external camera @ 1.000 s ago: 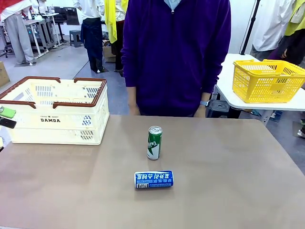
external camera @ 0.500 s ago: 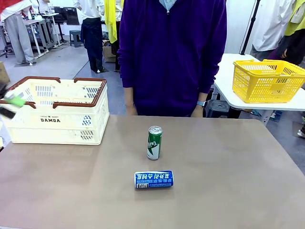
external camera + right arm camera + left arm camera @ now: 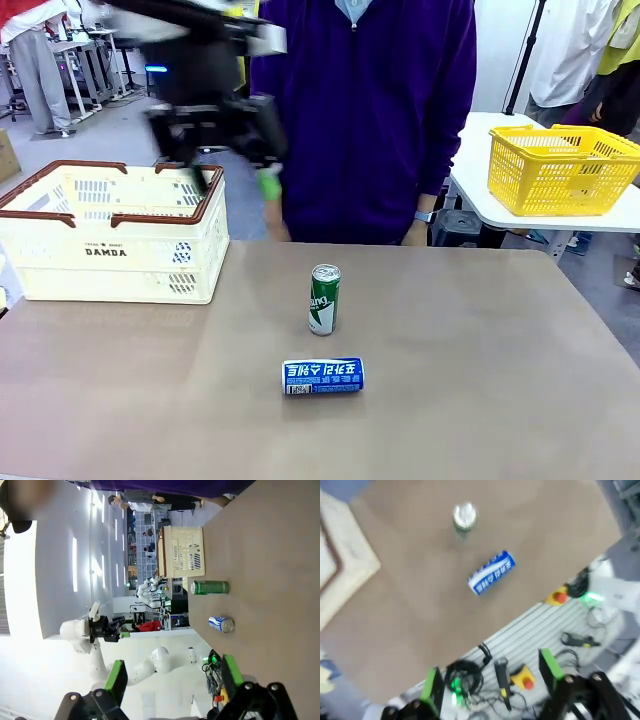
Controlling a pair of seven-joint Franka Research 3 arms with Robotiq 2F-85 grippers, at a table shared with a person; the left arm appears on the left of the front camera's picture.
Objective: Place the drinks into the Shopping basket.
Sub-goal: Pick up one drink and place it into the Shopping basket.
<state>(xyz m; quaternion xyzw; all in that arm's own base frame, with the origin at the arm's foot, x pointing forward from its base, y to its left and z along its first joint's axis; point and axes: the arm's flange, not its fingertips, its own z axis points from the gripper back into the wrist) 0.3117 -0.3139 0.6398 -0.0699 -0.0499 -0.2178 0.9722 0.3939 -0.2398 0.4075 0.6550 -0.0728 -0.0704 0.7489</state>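
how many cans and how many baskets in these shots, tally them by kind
slim drink cans: 2 (green upright can, blue can lying on its side)
baskets: 2 (cream slotted plastic crate with brown rim, yellow mesh plastic basket on the side table)
total: 4

A plain tan table (image 3: 480, 380) carries three things. A cream basket (image 3: 110, 250) with a dark brown rim sits at the far left corner. A green can (image 3: 324, 299) stands upright near the middle. A blue can (image 3: 323, 376) lies on its side just in front of it (white lettering upside down from the near edge). The two cans are close but apart, and both sit well clear of the basket.
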